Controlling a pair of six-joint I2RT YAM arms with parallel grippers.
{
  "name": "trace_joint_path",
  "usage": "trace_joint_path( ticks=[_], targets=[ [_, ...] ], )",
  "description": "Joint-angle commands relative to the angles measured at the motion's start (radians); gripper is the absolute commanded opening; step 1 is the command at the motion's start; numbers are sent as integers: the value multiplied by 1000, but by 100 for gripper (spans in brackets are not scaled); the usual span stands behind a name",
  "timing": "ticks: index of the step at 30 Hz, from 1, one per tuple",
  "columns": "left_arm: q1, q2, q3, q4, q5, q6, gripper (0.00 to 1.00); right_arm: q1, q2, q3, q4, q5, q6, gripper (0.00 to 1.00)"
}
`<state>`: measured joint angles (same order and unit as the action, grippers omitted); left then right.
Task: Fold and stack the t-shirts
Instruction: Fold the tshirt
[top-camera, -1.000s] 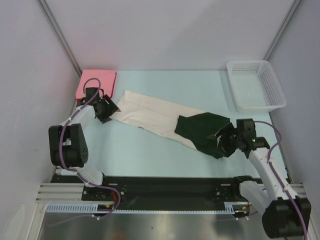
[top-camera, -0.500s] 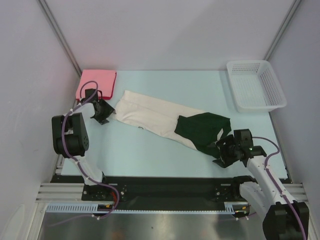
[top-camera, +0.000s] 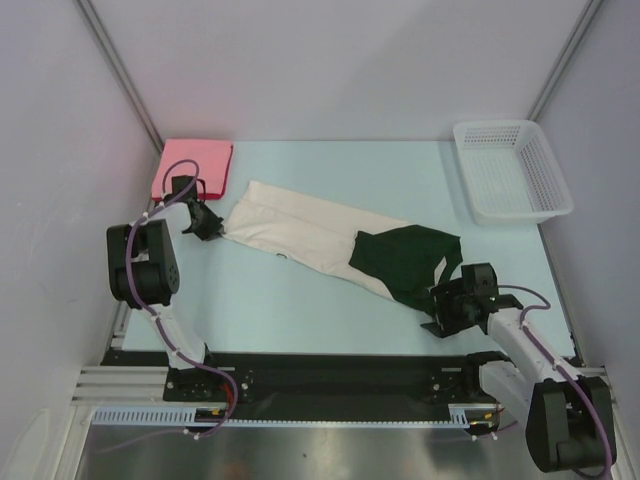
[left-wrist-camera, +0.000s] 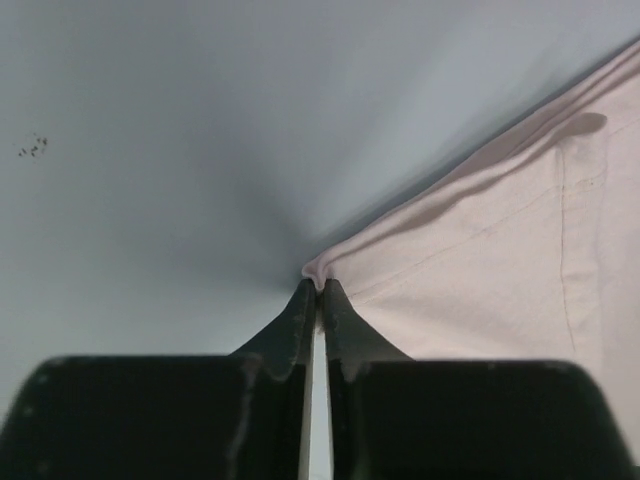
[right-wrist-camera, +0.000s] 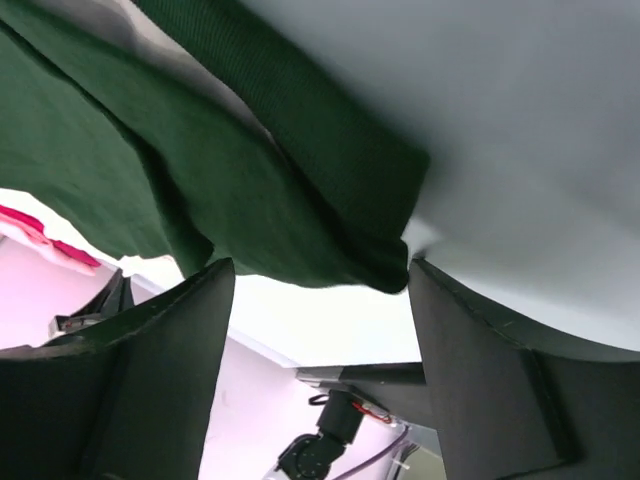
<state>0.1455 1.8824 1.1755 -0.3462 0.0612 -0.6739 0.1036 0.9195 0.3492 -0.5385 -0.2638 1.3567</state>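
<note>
- Currently the cream-and-green t-shirt (top-camera: 300, 232) lies on the pale blue table (top-camera: 330, 170). In the top view it is drawn out as one long band, from about 10 o'clock to about 4 o'clock.
- Its cream cloth is at the 10 o'clock end. Its dark green part (top-camera: 405, 255) is gathered in folds at the 4 o'clock end.
- The left gripper (left-wrist-camera: 318, 292) is at the 10 o'clock end of this shirt, low on the table. In the left wrist view its two fingers are almost together. They pinch the cream corner, which puckers at their tips.
- The right gripper (top-camera: 438, 308) is at the 4 o'clock end, also close to the table. Its fingers (right-wrist-camera: 170, 340) stand wide apart and grip nothing.
- In the right wrist view a folded green edge reaches into the gap between these fingers. It comes very near to one finger, but I cannot tell if it touches.
- The pink-red t-shirt (top-camera: 192, 167) lies folded square in the table corner at 10 o'clock. It is just beyond the left gripper and apart from the cream cloth.
- A white mesh basket (top-camera: 497, 126) stands at 2 o'clock, apart from both shirts.
</note>
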Motion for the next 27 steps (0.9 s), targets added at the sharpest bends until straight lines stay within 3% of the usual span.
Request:
trace_joint_path(
  ticks=[1,7,11,14,19,27],
  targets=[
    [8,6,39,-2,-27,45,3,7,37,-7,98,40,22,73],
    [55,-68,-36,-31,-60,25,0,24,165,57,153,95,-76,59],
    [111,-135,-158,-17,-60,-12,0,44,255,100,179,133,-120,30],
    [137,-173,-204,-1,-60,-9,0,54,311,114,222,149,-126,22],
    [176,-255,-276,-2,-109,-4,0,67,470,239,261,179,-282,14],
    [190,-353,-372,-24,-72,-52,0,41,855,762,216,231,-616,11]
  ],
)
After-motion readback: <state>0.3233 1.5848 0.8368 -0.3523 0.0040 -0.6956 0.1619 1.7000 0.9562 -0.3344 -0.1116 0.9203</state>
